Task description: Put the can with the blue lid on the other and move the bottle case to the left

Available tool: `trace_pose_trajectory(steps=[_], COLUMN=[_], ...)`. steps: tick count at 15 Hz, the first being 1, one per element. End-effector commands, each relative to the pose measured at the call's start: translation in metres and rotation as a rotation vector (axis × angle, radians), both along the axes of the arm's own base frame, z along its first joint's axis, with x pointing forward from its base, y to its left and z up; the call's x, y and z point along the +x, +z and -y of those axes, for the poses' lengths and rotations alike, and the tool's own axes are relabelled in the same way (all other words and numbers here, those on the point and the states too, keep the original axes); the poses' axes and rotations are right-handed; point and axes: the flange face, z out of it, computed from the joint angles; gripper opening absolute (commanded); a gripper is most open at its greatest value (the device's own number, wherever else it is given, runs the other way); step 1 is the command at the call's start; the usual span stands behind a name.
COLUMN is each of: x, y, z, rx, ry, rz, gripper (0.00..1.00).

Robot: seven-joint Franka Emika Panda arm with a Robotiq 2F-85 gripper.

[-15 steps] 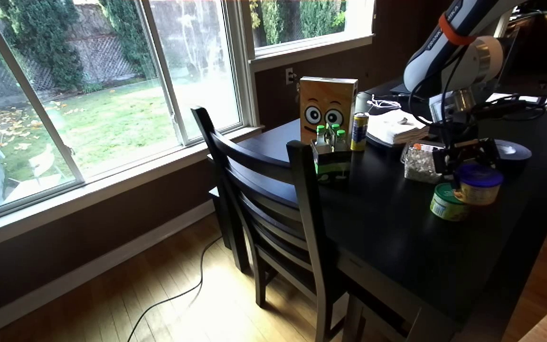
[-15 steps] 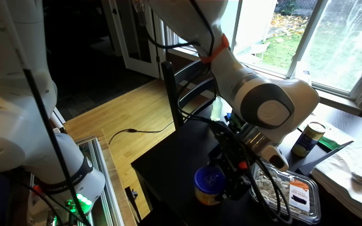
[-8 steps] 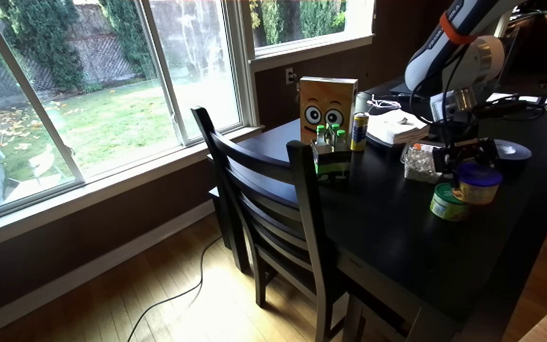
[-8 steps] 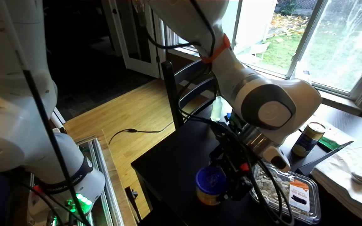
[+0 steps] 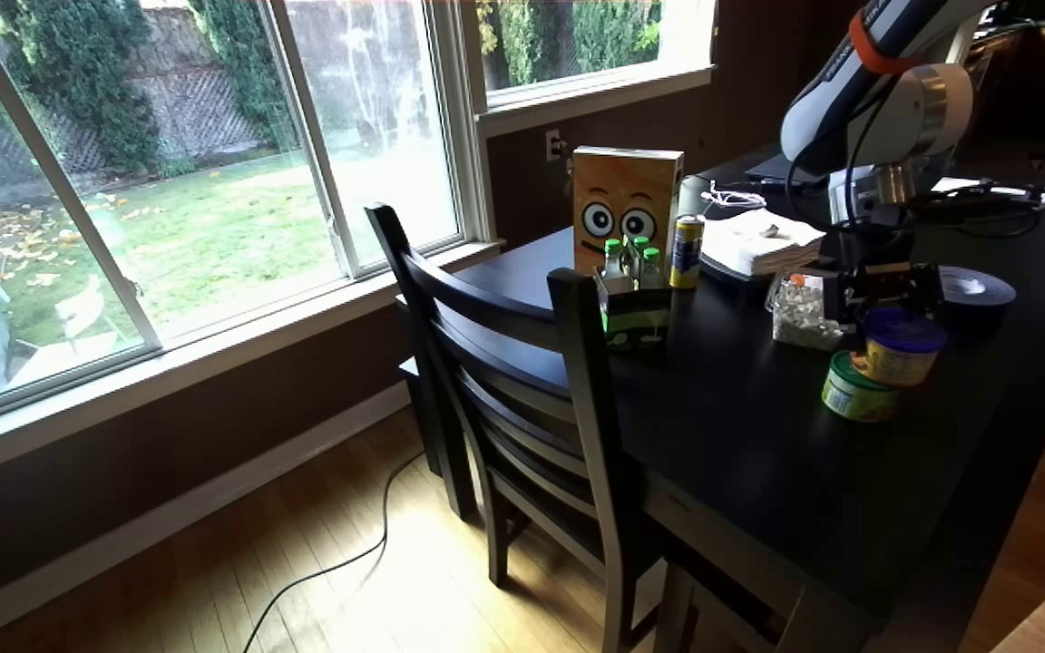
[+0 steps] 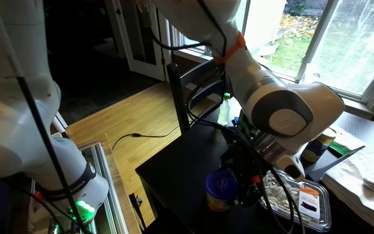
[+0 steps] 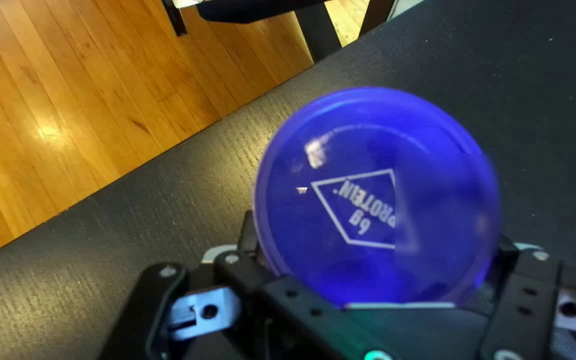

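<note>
The can with the blue lid [image 5: 899, 352] is held between the fingers of my gripper [image 5: 885, 304], off the table. It also shows in an exterior view [image 6: 221, 188], and its lid fills the middle of the wrist view [image 7: 358, 200]. The other, a can with a green lid [image 5: 856, 396], stands on the table. The blue-lidded can overlaps the right part of its lid; I cannot tell if they touch. The green-lidded can is hidden in the wrist view. The bottle case [image 5: 636, 308] stands farther left, partly behind the chair; a bottle [image 6: 223, 113] shows past the arm.
A cardboard box with a face [image 5: 622, 195] and a tall yellow-blue can [image 5: 686, 254] stand by the bottle case. A clear container [image 5: 805, 316] is beside my gripper. A napkin stack [image 5: 758, 240] and a round dark item [image 5: 981, 288] lie farther back. A chair [image 5: 577, 363] stands at the edge.
My gripper has moved with the blue-lidded can, leftward and slightly up in one exterior picture, rightward in the opposite one. The can now overlaps more of the green lid. Other things have not moved.
</note>
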Motion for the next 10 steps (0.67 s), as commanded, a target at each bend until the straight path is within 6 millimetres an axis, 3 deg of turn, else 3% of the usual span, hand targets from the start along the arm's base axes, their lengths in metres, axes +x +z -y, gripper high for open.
trace_pose_trajectory(steps=[1,10], x=[0.0078,0.0125], y=[0.0115,0.0101], z=[0.0010,-0.0010], rx=[0.057,0.090], ry=[-0.012,0.010], rz=[0.048,0.036], gripper=[0.68,0.68])
